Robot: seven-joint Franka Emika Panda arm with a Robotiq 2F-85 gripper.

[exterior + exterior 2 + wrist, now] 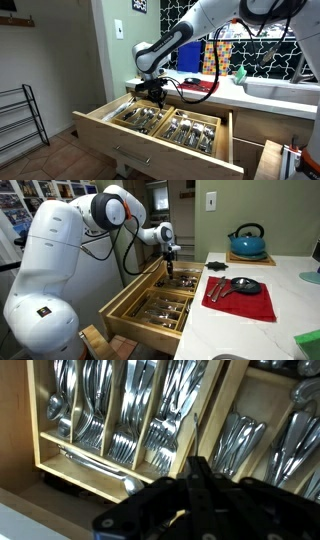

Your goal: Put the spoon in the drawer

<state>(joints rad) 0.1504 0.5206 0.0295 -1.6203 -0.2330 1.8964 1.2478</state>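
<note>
The drawer (140, 143) is pulled open below the counter. It is pale wood with dividers and full of cutlery, and it shows in both exterior views (135, 320). My gripper (156, 96) hangs over the drawer's back part, fingers pointing down (170, 272). In the wrist view the fingers (198, 464) are pressed together above the wooden dividers (216, 400). The spoon shows only as a slim dark piece at the fingertips (170, 278); the rest is hidden between the fingers.
On the counter lies a red mat (240, 302) with a black pan (243, 284), and a blue kettle (247, 242) stands behind it. A white sink (282, 90) sits beside the mat. A metal rack (20, 115) stands on the floor.
</note>
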